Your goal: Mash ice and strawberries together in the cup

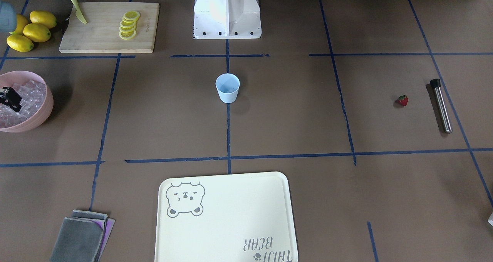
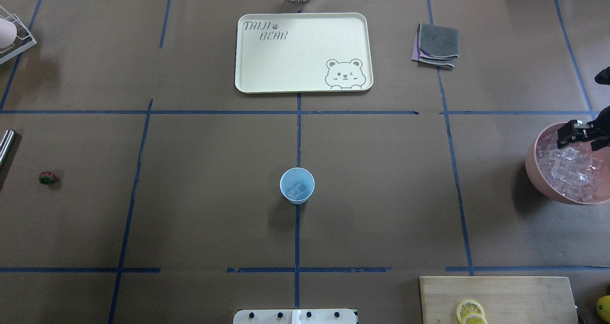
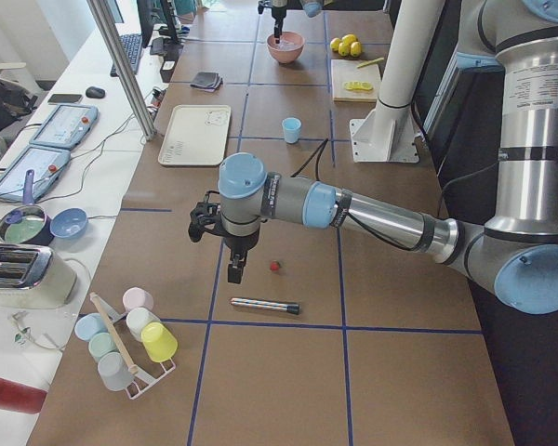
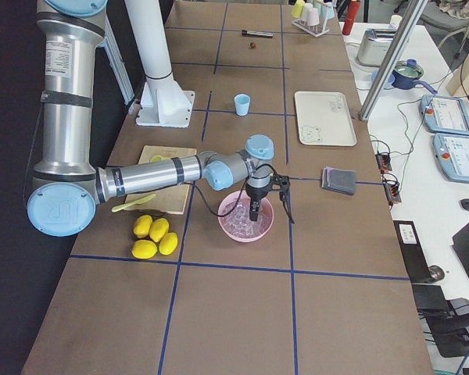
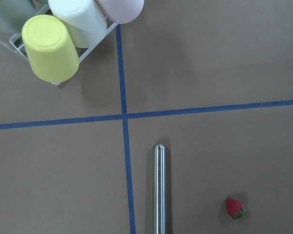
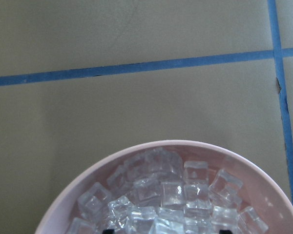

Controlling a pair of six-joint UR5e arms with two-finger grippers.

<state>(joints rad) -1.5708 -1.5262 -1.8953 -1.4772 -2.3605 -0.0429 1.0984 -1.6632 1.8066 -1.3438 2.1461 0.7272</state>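
The pale-blue cup [image 2: 297, 186] stands upright at the table's centre with a few ice cubes [image 2: 299, 188] in it. Many more ice cubes [image 6: 176, 195] fill the pink bowl [image 2: 530, 164] at the right edge. My right gripper [image 2: 579, 136] hangs just over that bowl, open, its tips barely showing above the cubes. The strawberry [image 5: 234, 208] lies on the table at the far left, beside a steel muddler [image 5: 159, 187]. My left gripper [image 3: 234, 271] hovers above them, clear of the table. It shows only in the exterior left view, so I cannot tell its state.
A cream bear tray [image 2: 248, 57] and folded grey cloths [image 2: 436, 45] lie on the far side. A cutting board [image 1: 109, 27] with lemon slices [image 1: 128, 25], a knife [image 1: 78, 9] and whole lemons [image 1: 32, 31] sits near the bowl. A cup rack [image 5: 63, 41] stands beyond the muddler.
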